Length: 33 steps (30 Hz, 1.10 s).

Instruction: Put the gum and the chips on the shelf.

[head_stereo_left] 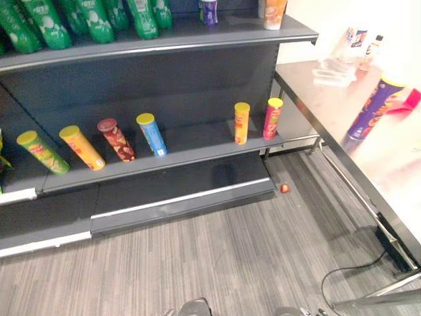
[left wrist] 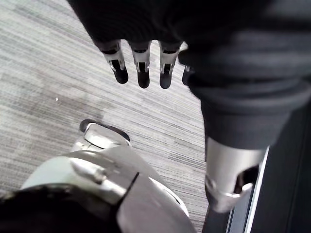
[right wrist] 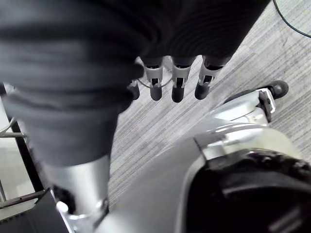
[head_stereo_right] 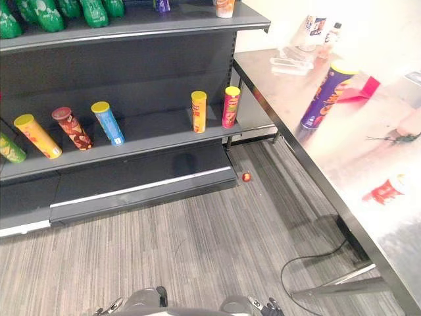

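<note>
Inspector: Chips first. Where are they?

Assessor: Purple chips can (head_stereo_left: 371,108) stands on its base on the table (head_stereo_left: 316,99), upper right of the frame, near the table's left edge. A flat red item (head_stereo_left: 409,100) lies just beside it. Six more cans stand on the middle shelf (head_stereo_left: 197,150), centre left of the frame. The green can (head_stereo_left: 42,152), yellow can (head_stereo_left: 81,147), dark red can (head_stereo_left: 116,139) and blue can (head_stereo_left: 151,134) form a spaced row. The orange can (head_stereo_left: 242,123) and pink can (head_stereo_left: 272,118) stand near each other at the shelf's right end.

Inspector: Gum?

Assessor: Cannot tell which item it is. A small purple tub (head_stereo_left: 209,11) and an orange cup (head_stereo_left: 274,13) sit on the top shelf (head_stereo_left: 197,36), right of the green bottles (head_stereo_left: 46,23). A small red object (head_stereo_left: 284,187) lies on the floor (head_stereo_left: 230,263), just off the shelving's lower right corner.

Inspector: Hands?

Assessor: Left hand (left wrist: 146,29) hangs over the striped floor, its fingers (left wrist: 142,73) straight, slightly apart, holding nothing. Right hand (right wrist: 184,29) likewise, with nothing between its straight fingers and thumb.
</note>
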Motion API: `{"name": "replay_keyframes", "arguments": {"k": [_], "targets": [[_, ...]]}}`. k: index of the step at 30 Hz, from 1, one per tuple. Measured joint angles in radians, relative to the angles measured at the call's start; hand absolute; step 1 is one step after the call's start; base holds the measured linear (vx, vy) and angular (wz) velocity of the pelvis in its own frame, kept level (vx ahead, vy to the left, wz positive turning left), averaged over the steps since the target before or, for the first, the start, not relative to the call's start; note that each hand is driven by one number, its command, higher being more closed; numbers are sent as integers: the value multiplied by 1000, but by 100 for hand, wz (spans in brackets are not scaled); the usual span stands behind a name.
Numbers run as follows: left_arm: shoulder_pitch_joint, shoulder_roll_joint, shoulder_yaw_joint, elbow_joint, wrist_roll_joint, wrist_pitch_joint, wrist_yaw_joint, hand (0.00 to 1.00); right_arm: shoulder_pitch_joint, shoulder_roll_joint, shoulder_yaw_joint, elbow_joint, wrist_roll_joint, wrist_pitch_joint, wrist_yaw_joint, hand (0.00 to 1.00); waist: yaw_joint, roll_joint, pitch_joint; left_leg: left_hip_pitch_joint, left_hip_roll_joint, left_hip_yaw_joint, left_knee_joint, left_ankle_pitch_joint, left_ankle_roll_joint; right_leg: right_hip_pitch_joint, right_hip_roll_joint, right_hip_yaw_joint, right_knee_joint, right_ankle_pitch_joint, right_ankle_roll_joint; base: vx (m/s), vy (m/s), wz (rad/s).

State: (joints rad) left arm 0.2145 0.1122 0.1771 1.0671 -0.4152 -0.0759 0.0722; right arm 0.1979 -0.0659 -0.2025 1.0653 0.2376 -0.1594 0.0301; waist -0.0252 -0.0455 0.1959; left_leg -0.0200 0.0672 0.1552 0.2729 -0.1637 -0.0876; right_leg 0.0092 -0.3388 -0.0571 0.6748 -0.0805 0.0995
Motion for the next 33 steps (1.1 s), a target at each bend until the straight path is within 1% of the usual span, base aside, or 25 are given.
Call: {"name": "replay_keyframes", "arguments": {"k": [1, 2, 3, 4, 5, 6, 7, 8, 9, 10, 11, 12, 13, 14, 18, 20, 21, 24, 25, 26, 28, 29, 30, 31, 33], "targets": [[2, -2, -11, -2, 5, 3, 0, 0, -4, 0, -2, -8, 1, -7, 0, 0, 1, 8, -3, 40, -6, 7, -28, -3, 18, -33, -36, -34, 68, 81, -6, 324, 132, -20], [3, -4, -19, -2, 6, 6, -1, 0, -4, -2, -4, -12, 2, -12, 0, 0, 1, 16, -7, 57, -6, 16, -42, -4, 23, -54, -51, -56, 102, 113, -21, 270, 86, -24], [5, -3, -26, -8, 6, 14, 1, 0, -6, -6, -5, -13, 7, -17, 0, 0, 0, 26, -9, 80, -1, 29, -67, -6, 27, -86, -62, -89, 165, 75, -29, 334, 45, -36], [4, -4, -35, -17, 6, 23, 3, 0, -6, -14, 7, -26, 14, -18, 3, 0, 1, 34, -6, 136, 22, 56, -119, -5, 27, -129, -50, -180, 238, -49, -27, 316, 16, -47], [4, -8, -37, -19, 6, 27, 3, 0, -6, -19, 16, -31, 14, -21, 6, 0, 1, 41, -2, 160, 38, 74, -135, -5, 27, -147, -35, -226, 252, -95, -24, 362, -23, -78], [5, -11, -42, -27, 6, 35, 5, 0, -7, -25, 23, -40, 12, -30, 11, 0, 2, 51, 4, 198, 71, 120, -156, -4, 27, -179, -3, -336, 245, -158, -32, 226, -44, -77], [7, -11, -43, -30, 5, 37, 6, 0, -8, -27, 28, -44, 8, -33, 11, 0, 2, 51, 4, 212, 85, 145, -161, -4, 26, -195, 9, -393, 223, -171, -43, 338, -102, -107], [5, -9, -41, -32, 5, 38, 10, 0, -10, -29, 42, -52, 6, -37, 9, 0, 4, 46, 5, 237, 99, 197, -165, -5, 26, -214, 28, -507, 123, -176, -57, 283, -112, -116], [7, -4, -30, -34, 5, 39, 10, 0, -2, -26, 62, -66, 6, -38, 10, 0, 7, 28, 2, 261, 89, 250, -165, -6, 23, -209, 52, -601, -65, -127, -72, 378, -170, -119], [9, 4, -21, -36, 5, 39, 10, 0, 5, -18, 67, -70, 5, -44, 14, 0, 10, 6, -1, 274, 70, 277, -166, -8, 17, -201, 59, -630, -170, -46, -114, 358, -164, -125], [2, -7, -15, -30, 6, 41, 16, 0, -4, -27, 68, -67, 2, -56, 24, 0, 12, 20, 7, 298, 69, 315, -166, -25, -9, -169, 96, -660, -230, -92, -200, 377, -153, -104], [1, -31, -23, -30, 11, 33, 19, 0, -10, -48, 69, -68, -2, -73, 25, 0, -2, 55, 15, 302, 86, 333, -170, -32, -22, -162, 134, -659, -259, -88, -206, 296, -99, -89], [-7, -42, -27, -31, 28, 29, 20, 0, -6, -53, 61, -62, -3, -75, 28, 0, -3, 75, 15, 307, 86, 334, -189, -33, -24, -160, 150, -656, -273, -88, -206, 161, -46, -39], [-9, -45, -28, -31, 30, 25, 20, 0, -5, -53, 56, -57, -3, -75, 30, 0, -2, 79, 16, 309, 83, 338, -207, -32, -26, -156, 154, -656, -273, -88, -207, 77, -39, -13], [-15, -38, -25, -31, 46, 7, 16, 0, -17, -47, 62, -36, -3, -90, 46, 0, 1, 63, 17, 341, 73, 413, -269, -19, -40, -112, 194, -645, -310, -110, -183, -58, -1, -8], [-24, -29, -23, -29, 47, 5, 16, 0, -23, -40, 65, -37, -3, -92, 45, 0, 1, 46, 17, 334, 81, 431, -245, -55, -45, -115, 203, -643, -319, -117, -170, -152, 25, -25], [-27, -21, -20, -30, 48, 5, 17, 0, -20, -37, 65, -39, -1, -91, 44, 0, -1, 42, 10, 307, 98, 448, -197, -103, -35, -130, 210, -636, -311, -118, -172, -164, -9, -35], [-31, -22, -12, -22, 80, 13, 18, 0, -13, -42, 74, -68, 1, -74, 43, 0, -4, 48, -4, 304, 105, 509, -146, -153, -20, -169, 189, -615, -231, -156, -194, -33, 22, -58], [-35, -26, -8, -3, 82, 14, 19, 0, -10, -51, 81, -76, 1, -66, 42, 0, -3, 57, -14, 295, 117, 525, -63, -138, -71, -171, 200, -593, -247, -165, -187, 129, 98, -69], [-43, -24, 0, 0, 82, 16, 19, 0, -8, -52, 83, -73, 0, -60, 42, 0, -4, 54, -17, 266, 133, 517, 28, -132, -72, -176, 200, -574, -252, -164, -186, 176, 37, -83], [-53, -30, 25, -4, 82, 13, 25, 0, -11, -57, 104, -77, -1, -54, 38, 0, 1, 47, -22, 78, 208, 387, 448, -32, -64, -134, 223, -468, -358, -114, -189, 202, -25, -113], [-53, -34, 25, -5, 82, 13, 27, 0, -17, -61, 103, -72, -1, -48, 35, 0, 3, 49, -14, 53, 208, 360, 485, -55, -75, -117, 232, -437, -384, -102, -188, 224, 52, -131], [-50, -37, 24, -4, 82, 15, 32, 0, -24, -71, 104, -62, -1, -37, 22, 0, 1, 63, -13, 30, 204, 340, 496, -89, -61, -77, 244, -374, -426, -86, -183, 214, 119, -159], [-44, -43, 23, -5, 81, 13, 34, 0, -29, -74, 104, -47, -1, -35, 15, 0, 4, 68, -15, 20, 184, 323, 442, -97, -40, -36, 249, -294, -455, -77, -169, 214, 119, -151], [-39, -43, 19, -13, 68, 14, 36, 0, -46, -75, 104, -26, -5, -34, 15, 0, 6, 67, -15, 4, 158, 280, 333, -93, -35, -16, 252, -207, -475, -70, -157, 199, 184, -168]]}}
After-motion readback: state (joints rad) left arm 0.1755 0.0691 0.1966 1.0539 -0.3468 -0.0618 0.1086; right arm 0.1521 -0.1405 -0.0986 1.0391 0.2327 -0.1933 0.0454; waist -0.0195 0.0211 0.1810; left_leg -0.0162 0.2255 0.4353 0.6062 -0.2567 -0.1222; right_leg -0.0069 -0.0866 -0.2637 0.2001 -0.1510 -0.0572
